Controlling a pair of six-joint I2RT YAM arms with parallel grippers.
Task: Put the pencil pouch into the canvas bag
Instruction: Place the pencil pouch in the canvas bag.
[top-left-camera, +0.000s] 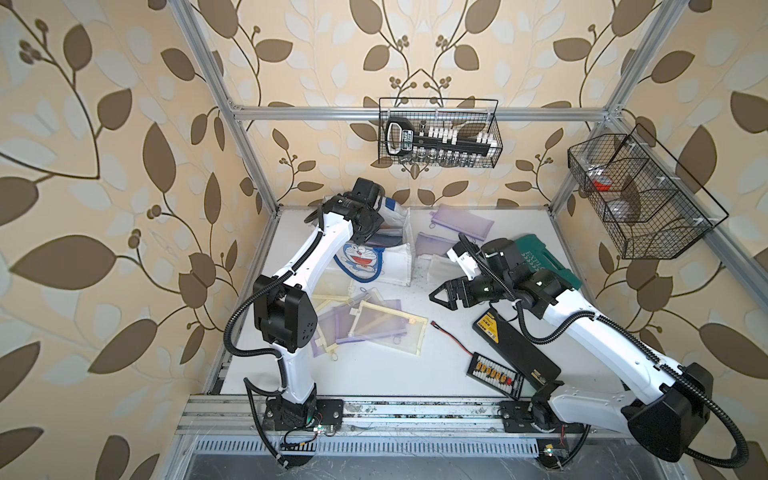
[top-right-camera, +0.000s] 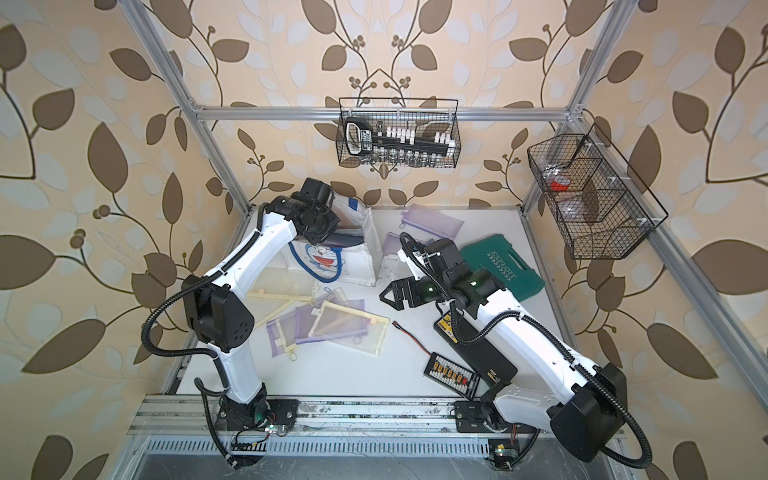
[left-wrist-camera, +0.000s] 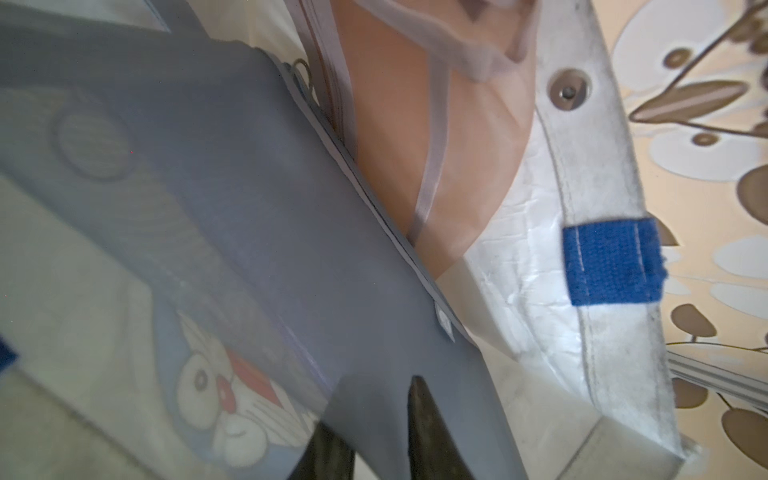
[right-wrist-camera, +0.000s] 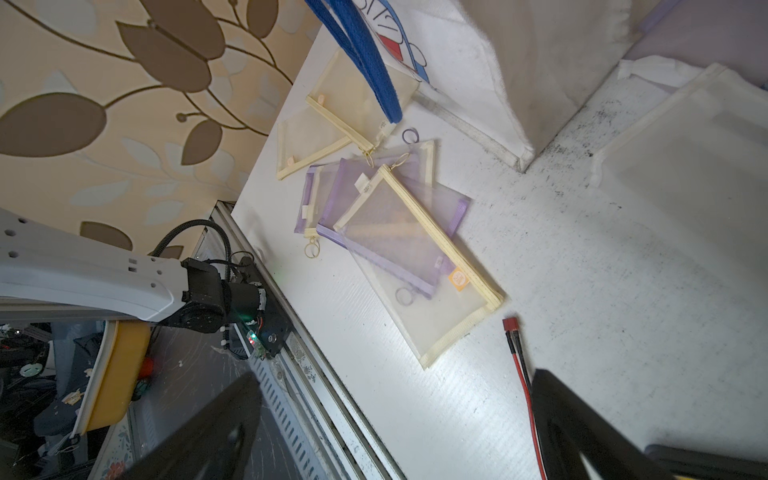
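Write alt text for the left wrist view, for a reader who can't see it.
A grey-purple mesh pencil pouch sits between the fingers of the left end effector, at the open mouth of the white canvas bag. The bag's blue handle tab and cartoon cat face show alongside.

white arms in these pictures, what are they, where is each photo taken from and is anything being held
They are two robot arms mounted at a table's edge. Two pictures look down from overhead; the other two come from cameras on each arm's wrist. On the table are mesh pouches, a white bag, a green case and some electronics. The left tool is over the bag's mouth with a purple pouch between its fingers; whether it grips is unclear. The right tool is open and empty.
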